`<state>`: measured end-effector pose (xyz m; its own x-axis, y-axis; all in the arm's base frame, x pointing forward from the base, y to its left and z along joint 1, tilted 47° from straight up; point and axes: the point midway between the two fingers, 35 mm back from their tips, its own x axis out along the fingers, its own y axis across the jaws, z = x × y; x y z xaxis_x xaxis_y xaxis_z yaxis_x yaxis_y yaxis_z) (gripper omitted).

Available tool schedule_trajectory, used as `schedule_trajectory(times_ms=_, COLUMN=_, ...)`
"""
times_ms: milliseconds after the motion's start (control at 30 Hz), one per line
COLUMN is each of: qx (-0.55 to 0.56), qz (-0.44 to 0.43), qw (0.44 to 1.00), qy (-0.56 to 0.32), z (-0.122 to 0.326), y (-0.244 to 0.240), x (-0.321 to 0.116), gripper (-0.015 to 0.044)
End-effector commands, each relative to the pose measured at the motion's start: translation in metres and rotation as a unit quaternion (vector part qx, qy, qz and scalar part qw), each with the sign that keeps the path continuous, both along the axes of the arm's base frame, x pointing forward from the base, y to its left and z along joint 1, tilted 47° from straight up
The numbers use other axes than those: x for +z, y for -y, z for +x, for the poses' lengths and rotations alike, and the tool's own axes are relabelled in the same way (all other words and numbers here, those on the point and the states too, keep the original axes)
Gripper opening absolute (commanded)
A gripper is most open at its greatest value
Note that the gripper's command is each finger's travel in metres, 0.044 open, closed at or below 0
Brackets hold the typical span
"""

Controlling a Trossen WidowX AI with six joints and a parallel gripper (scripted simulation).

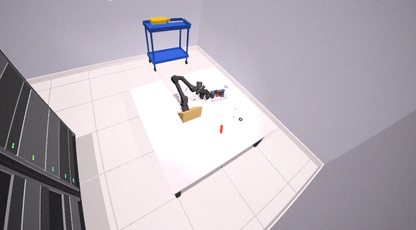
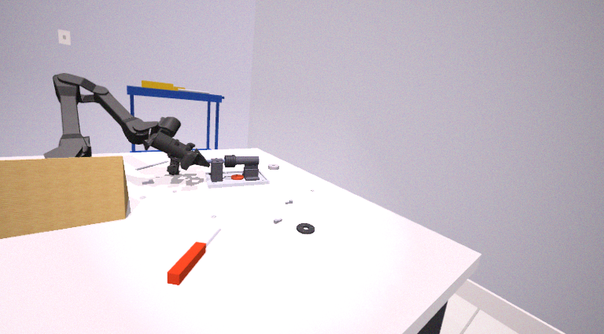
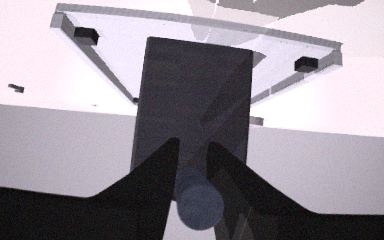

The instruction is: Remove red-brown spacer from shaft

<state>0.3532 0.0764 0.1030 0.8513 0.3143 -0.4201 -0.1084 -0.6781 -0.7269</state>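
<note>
My gripper [image 1: 209, 94] [image 2: 208, 163] [image 3: 193, 148] is shut on the shaft, whose blue-grey round end [image 3: 200, 207] sticks out between the fingers toward the wrist camera. The fingertips are close to a dark upright block [image 2: 216, 170] [image 3: 195, 85]. Beyond it, a dark horizontal cylinder [image 2: 249, 160] with a ribbed collar [image 2: 230, 160] sits on a stand [image 2: 252, 172]. The red-brown spacer [image 1: 217, 94] [image 2: 237, 177] lies flat and low on the pale baseplate [image 2: 231, 184] [image 3: 125, 25], off the shaft. Whether the collar includes other spacers, and how deep the shaft sits, I cannot tell.
A wooden block [image 1: 192, 115] [image 2: 62, 192] stands by the arm's base. A red-handled screwdriver [image 1: 221, 129] [image 2: 186, 262], a black ring [image 1: 239, 119] [image 2: 305, 226], a pale ring [image 1: 226, 85] [image 2: 273, 167] and small screws [image 2: 278, 221] lie on the table.
</note>
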Motion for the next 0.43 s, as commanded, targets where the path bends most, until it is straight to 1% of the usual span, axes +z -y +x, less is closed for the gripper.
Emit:
schedule_trajectory(times_ms=0, qx=0.000, qz=0.000, qw=1.000, qy=0.000, z=0.0000, y=0.0000, x=0.0000, gripper=0.0026)
schedule_trajectory(times_ms=400, qx=0.000, qz=0.000, qw=1.000, qy=0.000, z=-0.0010, y=0.0004, x=0.0007, gripper=0.0341)
